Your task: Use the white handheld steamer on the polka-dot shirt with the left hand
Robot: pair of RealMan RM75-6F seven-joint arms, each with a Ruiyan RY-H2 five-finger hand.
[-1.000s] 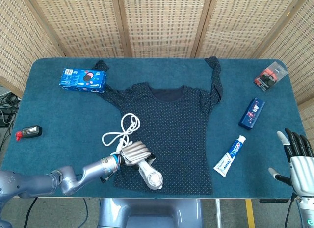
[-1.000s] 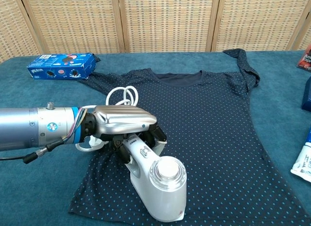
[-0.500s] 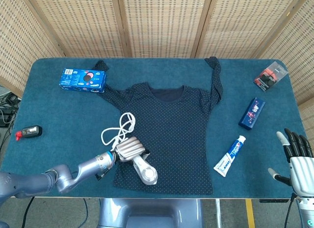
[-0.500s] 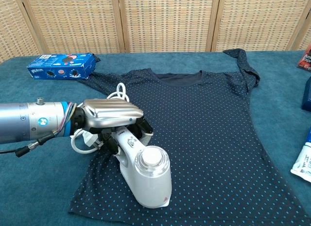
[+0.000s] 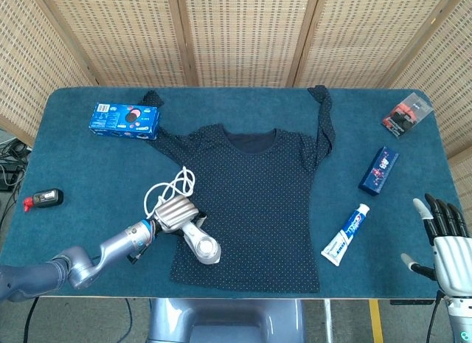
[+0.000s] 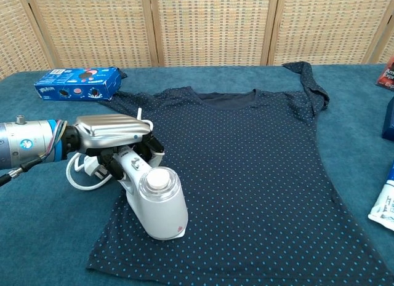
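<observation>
On the blue table (image 5: 66,158), my left hand (image 5: 171,212) grips the steamer (image 5: 199,243) head-down on the shirt (image 5: 258,203) at lower left to steam its hem, while the right hand (image 5: 442,236) waits open.

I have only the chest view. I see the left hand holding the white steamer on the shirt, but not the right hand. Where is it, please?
Observer: In the head view the right hand is by the near right corner of the table, fingers apart, holding nothing.
Operator: Does something lie between it and the shirt?
Observer: Yes, a toothpaste tube, apart from the right edge of the polka-dot shirt; your view cuts it off.
Operator: And further left than the left hand?
Observer: A small black item with a red end lies near the table's left edge, well apart from the left hand.
</observation>
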